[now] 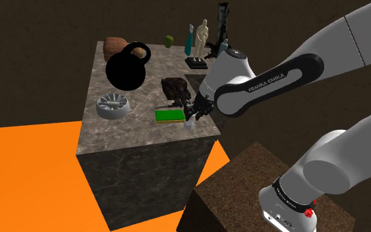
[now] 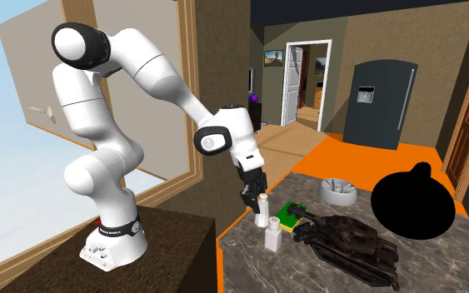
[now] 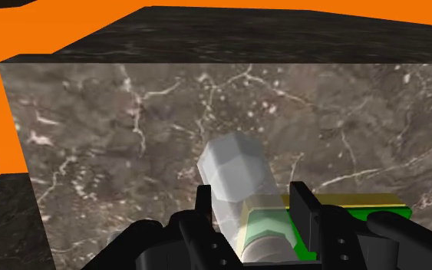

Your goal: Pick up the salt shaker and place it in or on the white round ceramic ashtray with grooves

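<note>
The salt shaker, clear-bodied with a grey faceted cap, sits between my black fingers, which touch it on both sides. My gripper is shut on it near the table's corner closest to the stand. In the second exterior view the shaker stands upright at the marble edge, right beside the gripper. The white round grooved ashtray rests on the shoulder view's left side of the tabletop, well apart from the gripper. The shaker lies just beside the green thing, unlike the ashtray.
A flat green and yellow item lies just beside the shaker. A dark model tank, a black kettlebell, a second small white bottle and figurines at the back share the marble table. Orange floor surrounds it.
</note>
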### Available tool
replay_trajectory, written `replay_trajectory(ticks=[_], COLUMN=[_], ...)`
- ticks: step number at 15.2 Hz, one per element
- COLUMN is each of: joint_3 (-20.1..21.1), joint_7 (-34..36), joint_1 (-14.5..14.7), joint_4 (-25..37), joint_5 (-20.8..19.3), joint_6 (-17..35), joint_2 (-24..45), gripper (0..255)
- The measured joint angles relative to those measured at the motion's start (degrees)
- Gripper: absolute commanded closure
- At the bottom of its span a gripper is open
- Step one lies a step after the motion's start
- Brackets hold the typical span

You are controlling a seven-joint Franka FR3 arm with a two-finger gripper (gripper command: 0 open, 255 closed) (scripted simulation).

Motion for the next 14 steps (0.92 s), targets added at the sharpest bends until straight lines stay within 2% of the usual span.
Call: replay_trajectory(ticks=[4, 14], joint_3=[-0.06, -1.38], joint_7=[-0.09, -1.50], joint_1=[0.10, 1.05], joint_4=[0.01, 2.86], joint_5=[0.15, 1.72], joint_6=[-0.42, -9.50], joint_2=[-0.40, -6.71], gripper=[255, 255])
